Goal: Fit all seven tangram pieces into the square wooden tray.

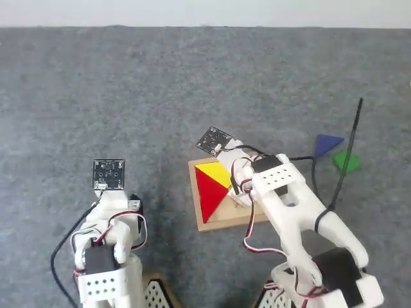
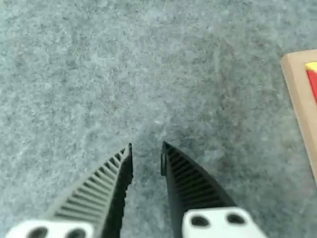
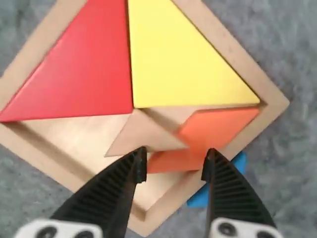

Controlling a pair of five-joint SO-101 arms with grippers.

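The square wooden tray (image 1: 207,224) (image 3: 275,101) lies right of the table's middle. A red triangle (image 1: 209,192) (image 3: 79,74) and a yellow triangle (image 1: 217,172) (image 3: 178,64) lie flat in it. My right gripper (image 3: 173,166) hangs over the tray, open around the near end of an orange parallelogram (image 3: 213,129), whose far end rests by a tray corner. A pale wood triangle (image 3: 143,136) touches the orange piece. A blue triangle (image 1: 327,142) and a green piece (image 1: 345,160) lie on the carpet to the right. My left gripper (image 2: 146,148) hovers over bare carpet, slightly open, holding nothing.
Grey carpet (image 1: 128,83) covers the table. A blue piece (image 3: 218,186) peeks out just outside the tray's rim, close to my right fingers. A black cable (image 1: 347,154) runs past the green piece. The tray's edge (image 2: 297,94) lies well clear of my left gripper.
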